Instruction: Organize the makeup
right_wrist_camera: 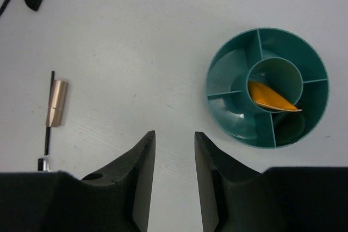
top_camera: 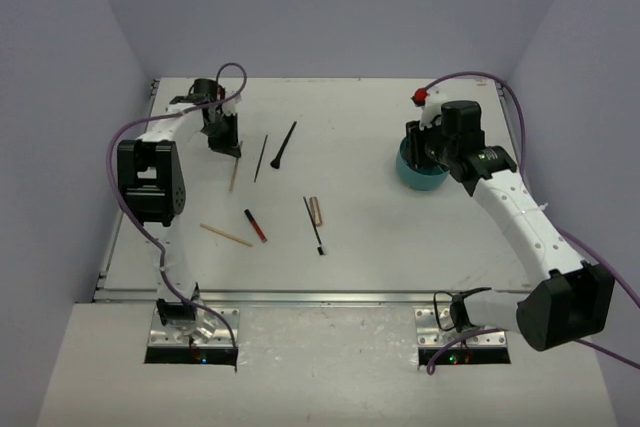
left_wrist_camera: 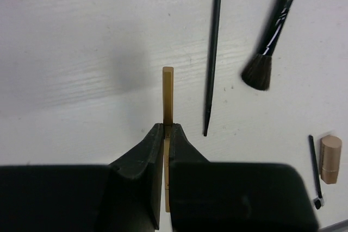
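Left wrist: left gripper (left_wrist_camera: pixel 167 129) pinched shut on a wooden stick (left_wrist_camera: pixel 168 88), far-left part of the tabletop (left_wrist_camera: pixel 81 36).
Hold is by the fingertips only, on a thin smooth stick. Judged risk: it pivots or slides out once carried, and a drop would put it among the thin black brush (left_wrist_camera: pixel 213 52) and the fluffy brush (left_wrist_camera: pixel 272 31) just beside it. Can't tell whether the stick is clear of the surface. If not, a sideways move may drag it and lever it out of the pinch. The teal divided container (right_wrist_camera: pixel 213 74) sits well apart on the right, orange wedge (right_wrist_camera: pixel 272 97) in its centre cup. The right gripper (right_wrist_camera: pixel 175 134) hangs beside it, parted and holding nothing, so a crossing left arm could crowd that arm or knock the container. A long stick may also tip out of a shallow compartment. Beige tube (right_wrist_camera: pixel 56 102) and red-black pencil (top_camera: pixel 256 225) lie loose mid-table.
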{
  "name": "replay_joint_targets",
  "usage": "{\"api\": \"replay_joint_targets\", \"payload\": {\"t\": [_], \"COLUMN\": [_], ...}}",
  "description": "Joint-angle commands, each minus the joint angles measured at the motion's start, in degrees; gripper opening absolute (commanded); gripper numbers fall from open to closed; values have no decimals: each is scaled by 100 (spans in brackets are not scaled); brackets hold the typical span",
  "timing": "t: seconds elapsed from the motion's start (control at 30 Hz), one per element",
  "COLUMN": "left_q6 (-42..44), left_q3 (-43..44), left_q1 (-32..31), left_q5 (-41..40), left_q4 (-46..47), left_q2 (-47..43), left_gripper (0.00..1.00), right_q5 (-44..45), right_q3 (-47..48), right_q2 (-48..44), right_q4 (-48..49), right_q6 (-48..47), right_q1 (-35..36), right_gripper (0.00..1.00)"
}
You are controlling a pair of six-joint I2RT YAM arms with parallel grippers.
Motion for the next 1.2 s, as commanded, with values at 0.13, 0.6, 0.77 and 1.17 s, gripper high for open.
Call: {"api": "replay_joint_targets", "payload": {"t": [0.13,0.6,0.77,1.17], "left_q6": [300,242,-179,-587], "left_q3": [1232,1131,1102,1033], "left_q1": [-189,-1063,-1110,-1119], "left_q5": [1825,3959,4164,3932], "left_q4": [11,450,651,1025], "left_q2": [-1168,-1922,-1915,-1790], "left_gripper": [0,0,0,0], "right_q5": [-2014,-2361,-2356,-2380], "right_q3": [719,2895,2463,2305], "right_q2": [357,2820,2823,2977], "right_q4": [1642,4176,4806,4703], "right_q6": [1003,3635,3997,4312], "right_q1": [109,1093,1149,1235], "right_gripper": [52,67,64,50]}}
